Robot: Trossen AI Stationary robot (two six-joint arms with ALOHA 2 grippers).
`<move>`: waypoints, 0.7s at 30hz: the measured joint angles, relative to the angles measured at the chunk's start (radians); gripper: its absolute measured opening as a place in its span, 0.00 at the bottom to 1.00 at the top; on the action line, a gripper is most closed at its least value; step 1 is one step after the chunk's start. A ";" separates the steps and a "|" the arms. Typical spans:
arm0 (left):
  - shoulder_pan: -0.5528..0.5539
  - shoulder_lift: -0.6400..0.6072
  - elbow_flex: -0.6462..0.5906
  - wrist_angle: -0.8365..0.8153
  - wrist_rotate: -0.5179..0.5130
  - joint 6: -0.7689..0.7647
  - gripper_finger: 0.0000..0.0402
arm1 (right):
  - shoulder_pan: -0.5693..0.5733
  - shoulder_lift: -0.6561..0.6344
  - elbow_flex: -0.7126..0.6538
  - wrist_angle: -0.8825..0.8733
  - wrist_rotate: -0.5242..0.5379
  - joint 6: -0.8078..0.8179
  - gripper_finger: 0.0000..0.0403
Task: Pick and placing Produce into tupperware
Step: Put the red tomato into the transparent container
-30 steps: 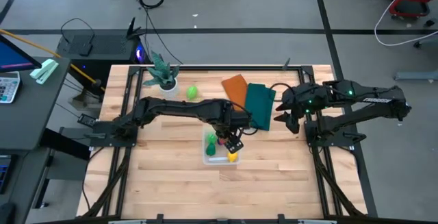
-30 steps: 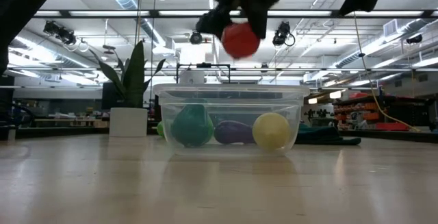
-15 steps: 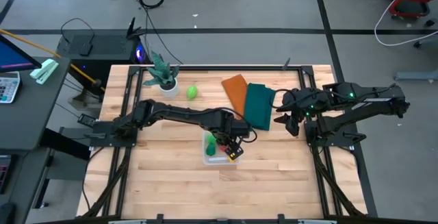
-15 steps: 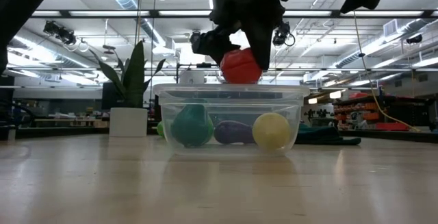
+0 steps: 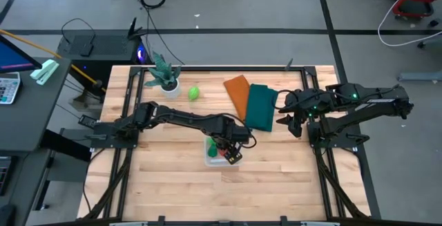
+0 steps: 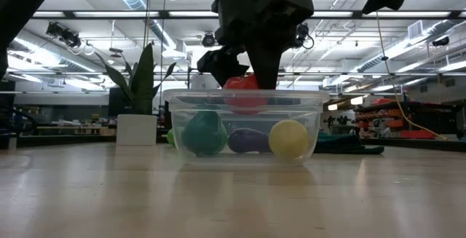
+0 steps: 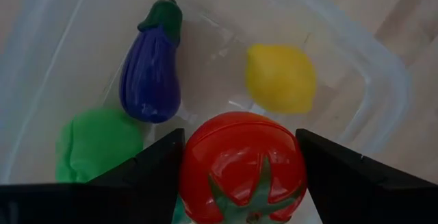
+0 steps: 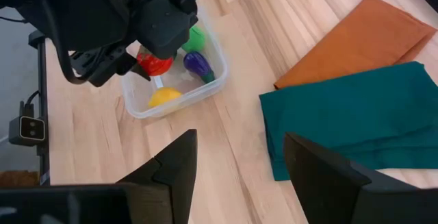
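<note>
The left gripper (image 6: 246,67) has come down w/ the red tomato (image 7: 243,166): a sec ago it hung well above the container (image 6: 244,125), now the tomato sits at rim level, its lower half already inside the clear walls in the low view. The fingers (image 7: 147,172) are clamped on either side of the tomato, spread about as wide as the tomato itself, so it's held, not dropped yet.

Straight below and just ahead of the gripper, inside the container: purple eggplant (image 7: 150,63), yellow lemon (image 7: 280,77), a bright green piece and a dark green piece (image 7: 99,145) (shape hard to make out). None of them touches the tomato as far as the wrist view shows, and there's a bare patch of container floor under it.

What the drop means: the tomato would be the 5th item in, and release looks like the next thing, prob. only a small further descent needed. That leaves the light green fruit (image 5: 194,92), sitting on the tabletop (image 5: 173,177) well away from the left gripper, beside the potted plant (image 5: 164,74).

The right gripper (image 5: 288,115) waits off to the side, just beside the dark green cloth (image 8: 356,114) next to the orange cloth (image 8: 359,35), fingers parted and holding nothing.
</note>
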 joint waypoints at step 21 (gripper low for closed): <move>0.000 0.076 -0.003 0.013 0.020 0.045 0.67 | 0.000 0.000 0.000 0.007 0.001 0.001 0.44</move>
